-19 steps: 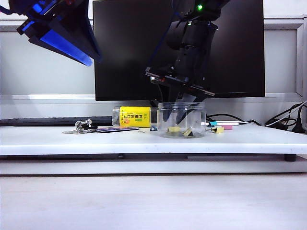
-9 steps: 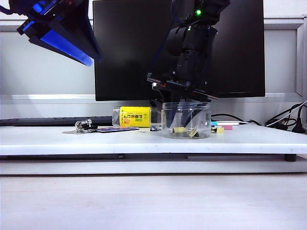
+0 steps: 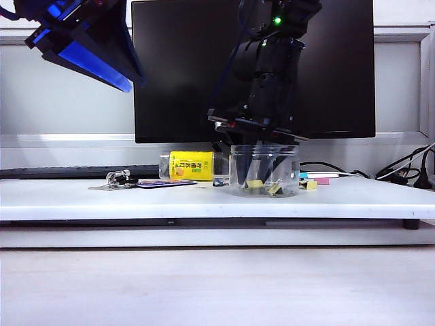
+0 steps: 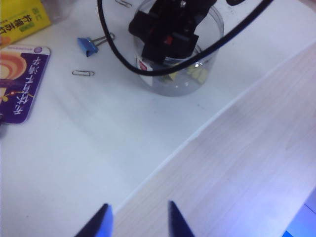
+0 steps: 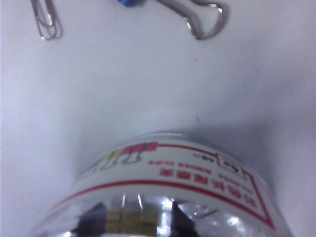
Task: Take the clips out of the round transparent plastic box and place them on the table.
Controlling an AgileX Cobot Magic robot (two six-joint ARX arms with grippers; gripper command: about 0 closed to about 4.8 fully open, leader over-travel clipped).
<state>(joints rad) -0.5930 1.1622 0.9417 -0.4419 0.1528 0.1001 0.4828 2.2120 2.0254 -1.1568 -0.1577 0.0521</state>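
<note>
Clips [image 3: 264, 186], yellow, lie on the floor of the round transparent plastic box [image 3: 264, 170], which stands on the white worktop [image 3: 204, 198] at 3 o'clock from the yellow-labelled bottle [image 3: 190, 165]. Right pincer [image 3: 257, 165] reaches down into the box, fingers spread, gripping nothing visible. Left pincer [image 4: 137, 220] hangs high at 10 o'clock, partly open and empty.

White table [image 3: 68, 200] carries round transparent plastic box [image 3: 264, 170] (clips [image 3: 264, 186] inside), bottle [image 3: 189, 165], keys [image 3: 117, 178]
</note>
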